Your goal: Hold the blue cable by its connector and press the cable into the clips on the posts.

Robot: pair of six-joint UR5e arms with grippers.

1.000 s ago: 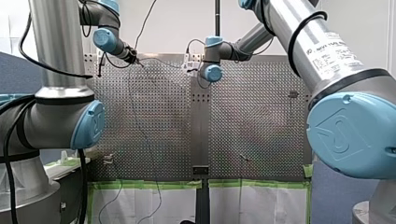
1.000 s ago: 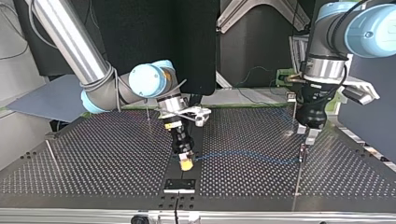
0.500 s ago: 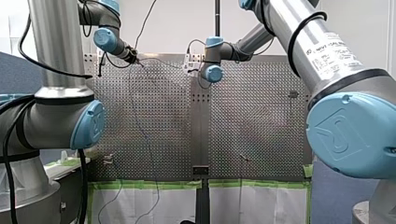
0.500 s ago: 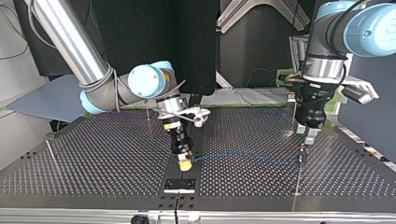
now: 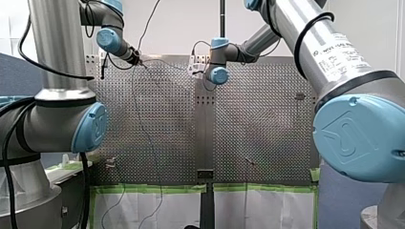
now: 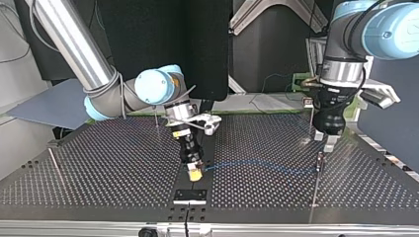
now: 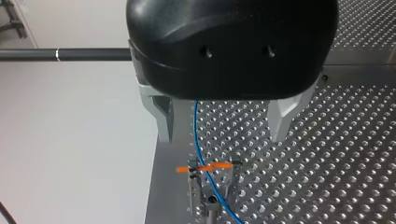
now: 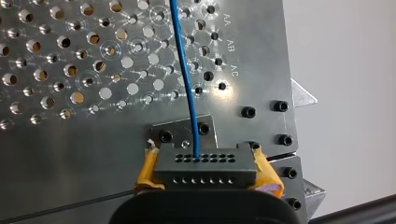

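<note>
Now right hand (image 8: 206,176) clamped on connector (image 8: 205,164), blue cable (image 8: 187,84) running from it. Left hand (image 7: 223,134) spread wide, empty, just above the clip (image 7: 205,167).

Perforated table (image 6: 108,168) carries posts (image 6: 316,180), black plate (image 6: 190,196).

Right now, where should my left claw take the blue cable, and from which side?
Probably the straight stretch of the blue cable just short of the orange-barred clip, coming down from above. That stretch runs lengthwise between the left claw's open fingers, so they could close across it. The right claw holds the connector end.
</note>
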